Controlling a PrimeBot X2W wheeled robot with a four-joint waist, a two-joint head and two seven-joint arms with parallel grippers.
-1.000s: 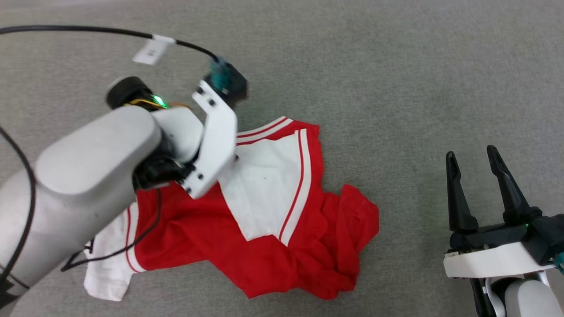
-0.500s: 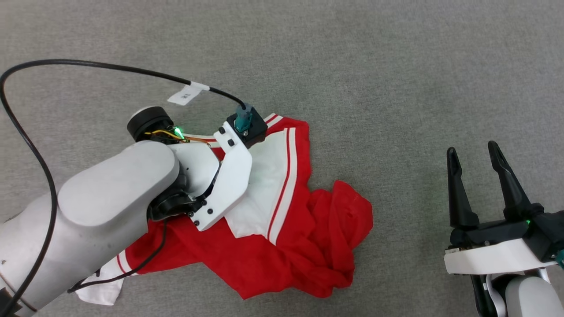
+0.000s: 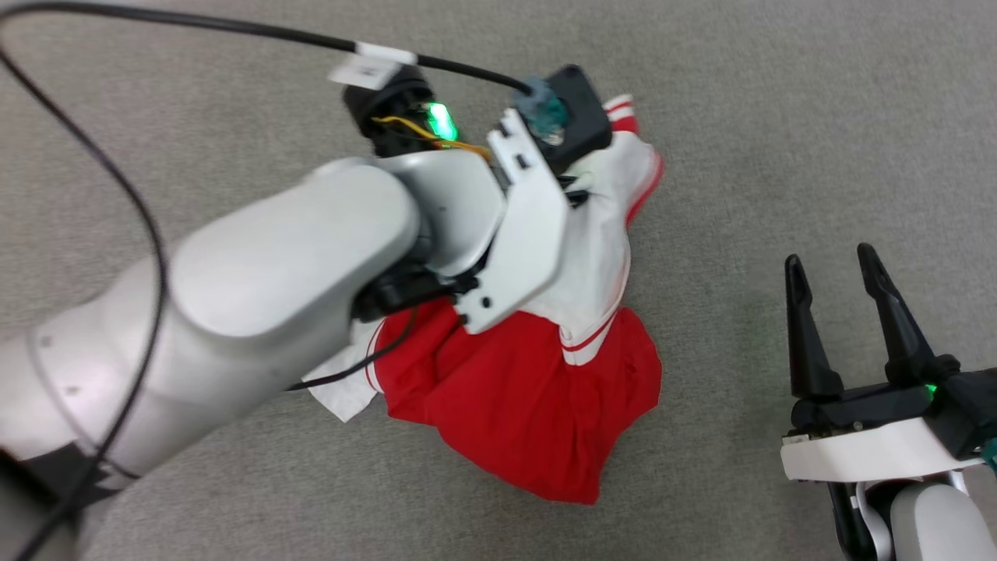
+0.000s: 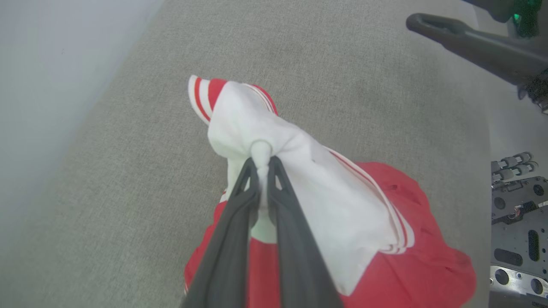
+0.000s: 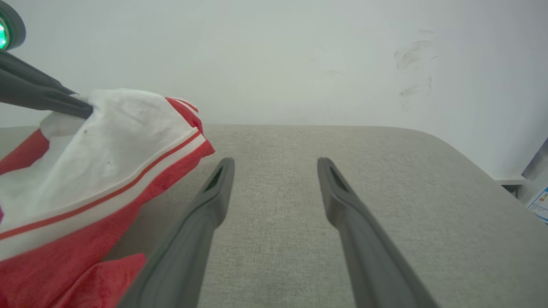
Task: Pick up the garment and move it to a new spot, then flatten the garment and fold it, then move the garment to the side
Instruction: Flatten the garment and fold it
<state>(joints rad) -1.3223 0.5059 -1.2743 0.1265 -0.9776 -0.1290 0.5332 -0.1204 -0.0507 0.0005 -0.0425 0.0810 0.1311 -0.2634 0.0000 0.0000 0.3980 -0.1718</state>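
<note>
The white tag (image 3: 371,65) on my cable (image 3: 195,22) is too blurred to read, and so is the printed sheet (image 5: 540,204) at the edge of the right wrist view. My left gripper (image 4: 263,159) is pressed together, pinching a white sleeve fold of the shirt (image 3: 530,397). The rest hangs from it, with the red lower part bunched on the grey surface (image 3: 779,117). Half a second ago the shirt lay flatter and wider, and my left arm sat lower. My right gripper (image 3: 829,259) is beside the shirt where it was, fingers spread and holding nothing.

Grey fabric surface (image 3: 740,117); garment (image 3: 514,405) bunched on it.
</note>
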